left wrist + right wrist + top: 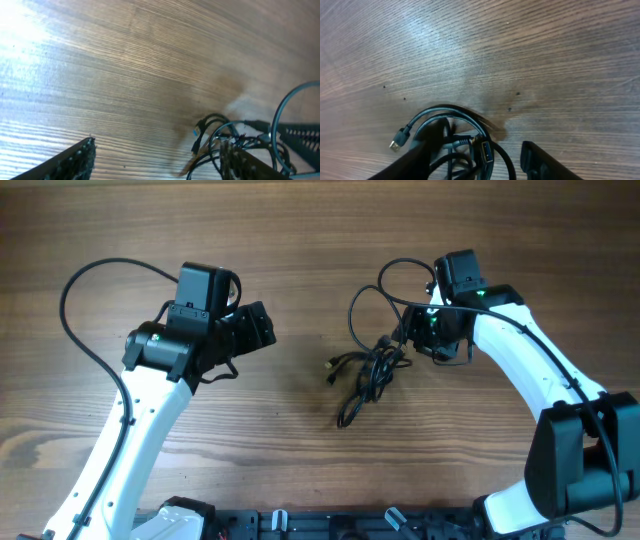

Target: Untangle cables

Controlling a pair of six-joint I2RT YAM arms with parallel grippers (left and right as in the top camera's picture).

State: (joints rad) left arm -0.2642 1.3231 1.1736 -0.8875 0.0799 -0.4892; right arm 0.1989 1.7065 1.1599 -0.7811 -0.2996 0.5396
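The cables (372, 372) lie as one loose black bundle in the middle of the table, with a long loop running up and back toward the right arm. My right gripper (407, 340) is open at the bundle's right end. In the right wrist view the cables (445, 111), a USB plug (397, 143) and a blue socket (488, 153) lie between and under its open fingers (480, 161). My left gripper (260, 330) is open and empty, well left of the bundle. In the left wrist view its fingers (157, 159) are spread over bare wood, with the cables (214, 121) beyond the right finger.
The wooden table (300, 240) fills the view. Thick black arm wires arc over the left arm (75, 300) and by the right arm (560, 370). The arm bases stand at the front edge (300, 525).
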